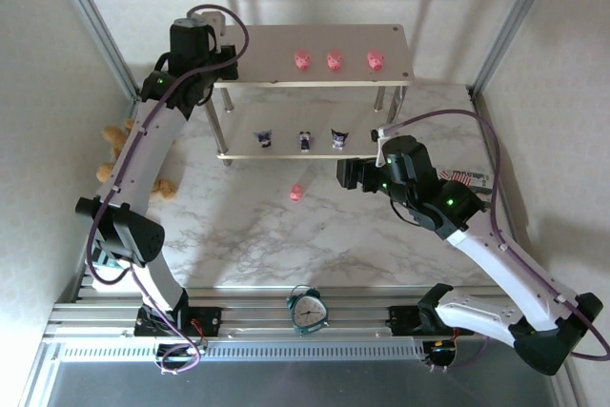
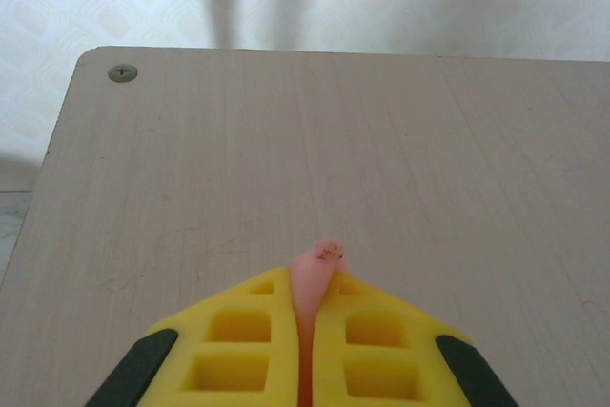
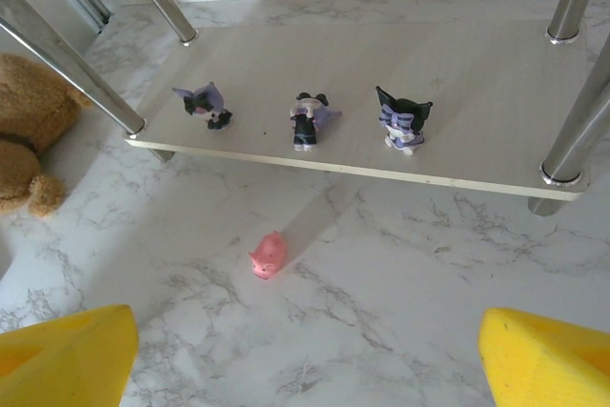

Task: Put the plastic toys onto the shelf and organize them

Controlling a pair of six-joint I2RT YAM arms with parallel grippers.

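The shelf point(image 1: 381, 40) stands at the back of the table. Three pink plastic toys point(image 1: 335, 61) sit in a row on its top board. Three purple-and-white toys point(image 1: 305, 141) stand on the lower board point(image 3: 457, 64). My left gripper point(image 1: 225, 52) hovers over the top board's left end point(image 2: 381, 159), shut on a pink toy point(image 2: 322, 269) whose tip pokes out between the yellow fingers. One more pink toy point(image 1: 296, 193) point(image 3: 269, 255) lies on the marble in front of the shelf. My right gripper point(image 1: 349, 175) point(image 3: 305, 369) is open, right of and behind that toy.
A brown teddy bear point(image 1: 119, 154) point(image 3: 29, 131) lies left of the shelf beside my left arm. A teal alarm clock point(image 1: 307, 310) stands at the near edge between the arm bases. Silver shelf legs point(image 3: 76, 59) flank the lower board.
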